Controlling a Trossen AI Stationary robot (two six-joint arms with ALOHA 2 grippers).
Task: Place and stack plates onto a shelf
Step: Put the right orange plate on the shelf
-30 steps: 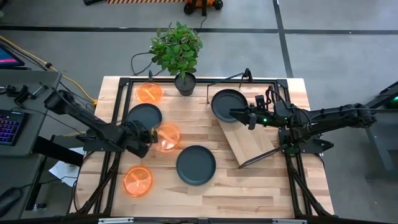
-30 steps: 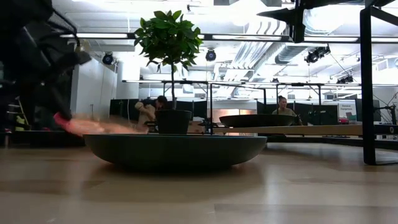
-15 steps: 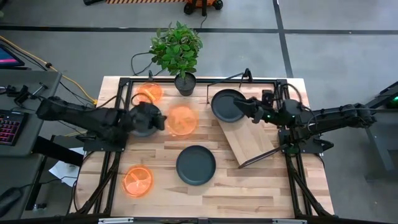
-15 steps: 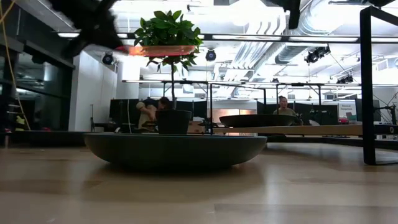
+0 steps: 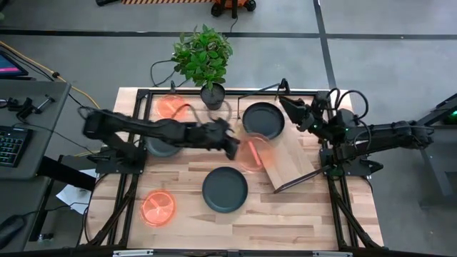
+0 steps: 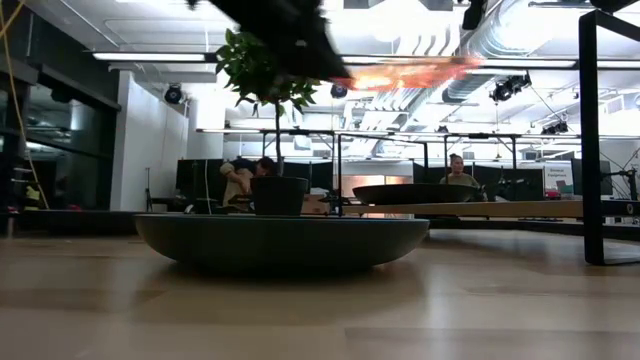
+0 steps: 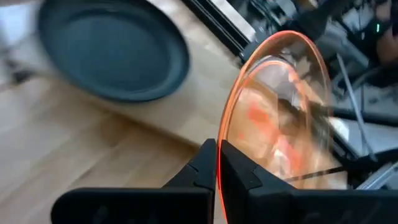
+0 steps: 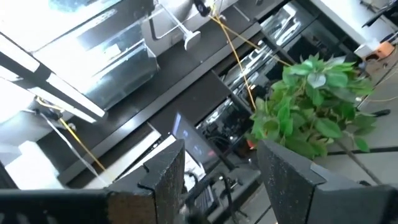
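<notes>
The large planked wooden tabletop fills the middle of the high view, and on it, right of centre, the flat rectangular shelf of light wood on thin black legs lies skewed, its long axis running from upper left to lower right of the frame. One matte dark grey round plate with a raised rim already sits on the shelf's upper-left end. The relation that matters is this: the left gripper, reached across to the frame's centre with its fingers pinched on the rim of a translucent bright orange round plate, carries that plate in the air just at the shelf's left edge, immediately below the grey plate in the frame. So I judge the goal lies slightly down and to the right of the tool, a short way off, and the left arm is the nearer one. The right gripper waits at the upper right beside the shelf, fingers spread and holding nothing. Counted: three grey plates (one on the shelf, one at lower centre, one partly hidden under the left arm), three orange plates, one shelf, and one small black potted green plant at top centre.
</notes>
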